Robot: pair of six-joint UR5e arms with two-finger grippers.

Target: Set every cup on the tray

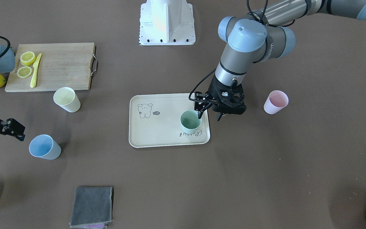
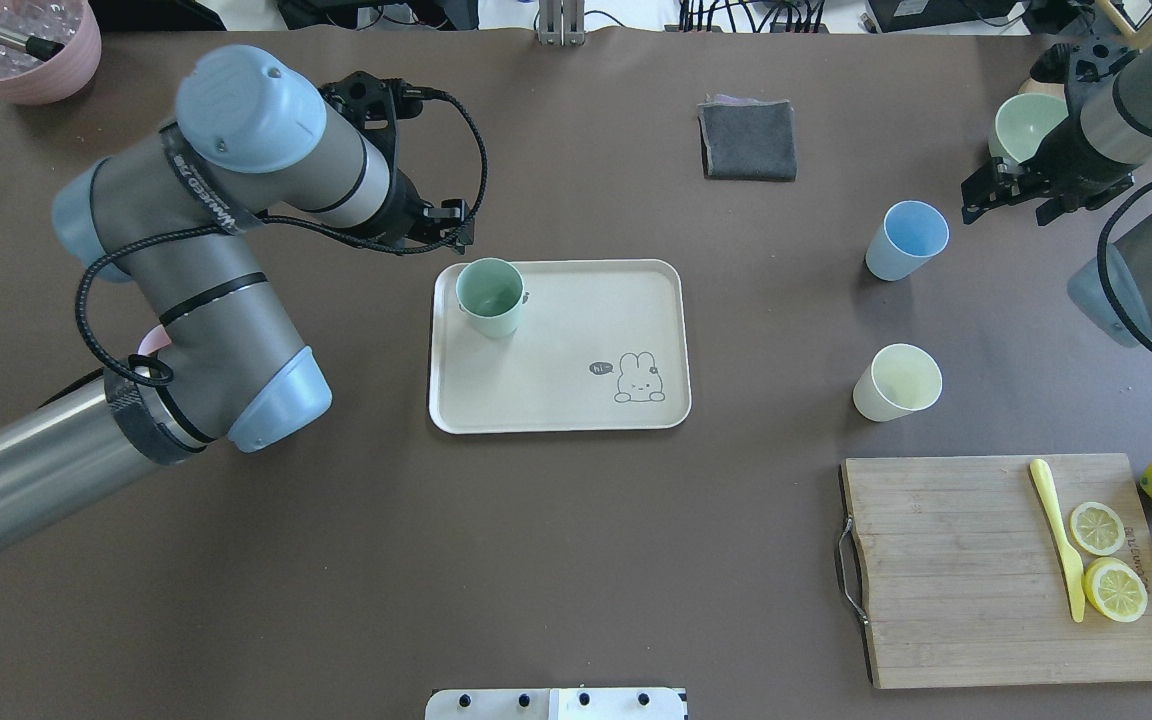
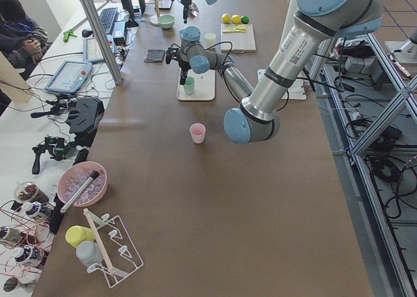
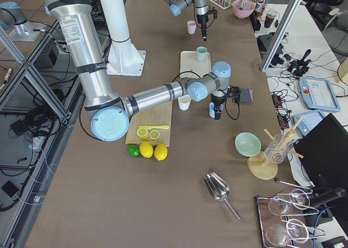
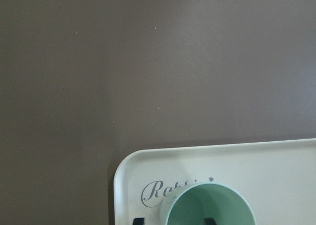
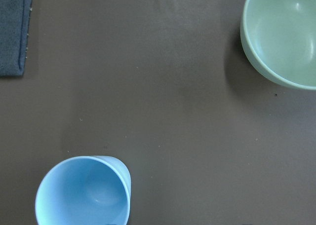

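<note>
The tray (image 1: 164, 127) is carrying the script (image 1: 190, 133) "Rabbit" at one corner, with the mint cup (image 1: 190, 122) covering part of it. A speech bubble (image 2: 601, 368) beside the rabbit drawing (image 2: 640, 378) is saying "hi". Lettering on the left arm (image 2: 201, 185) and the cutting board (image 2: 956, 570) is staying too blurred to read.

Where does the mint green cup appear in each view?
Front-facing: mint green cup at centre, tray's right end.
Overhead: cup centre-left.
Exterior left: cup upper centre.
Exterior right: cup top centre.
Left wrist: cup at bottom edge.
Right wrist: not in it.
Shared landmark: the tray under it.
</note>
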